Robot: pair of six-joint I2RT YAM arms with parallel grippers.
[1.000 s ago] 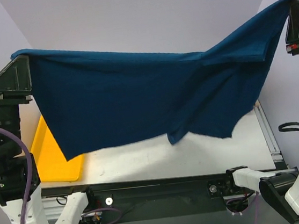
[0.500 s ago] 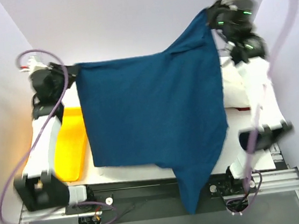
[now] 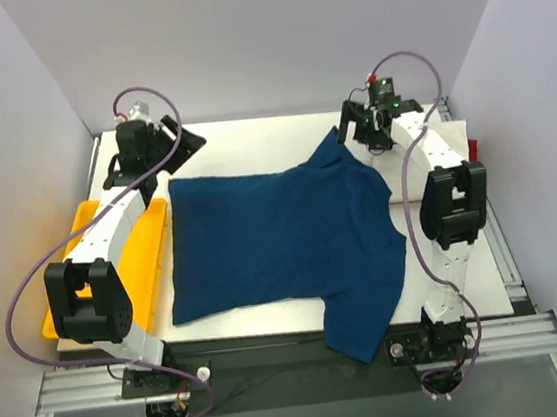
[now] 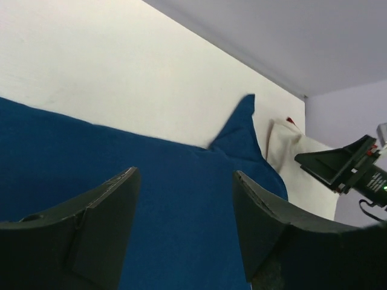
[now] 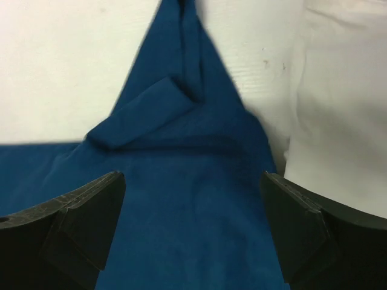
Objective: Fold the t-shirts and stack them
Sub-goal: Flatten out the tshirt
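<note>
- Both arms are reaching out to the far side of the table (image 3: 250, 136). The left gripper (image 3: 174, 155) is hanging with its jaws spread wide and nothing between them, and the right gripper (image 3: 358, 131) is doing the same.
- The navy t-shirt (image 3: 281, 233) is lying spread on the table, on the near side of both grippers. Each gripper is hovering just beyond one far corner of the cloth and is not touching it.
- The shirt's long axis is running left to right. The straight hem end is sitting on the left beside the yellow tray (image 3: 149, 263), and the shoulder end is on the right.
- One sleeve is peaking up in a rumpled fold just under the right gripper. The other sleeve is drooping over the near table edge, well apart from either gripper.
- The right arm is nearer the sleeve end and the left arm is nearer the hem corner, so I am guessing each will take its own end for a fold.
- The cream t-shirt (image 5: 338, 90) is lying just beside the navy one on the right, touching or slightly under its edge, and could snag.
</note>
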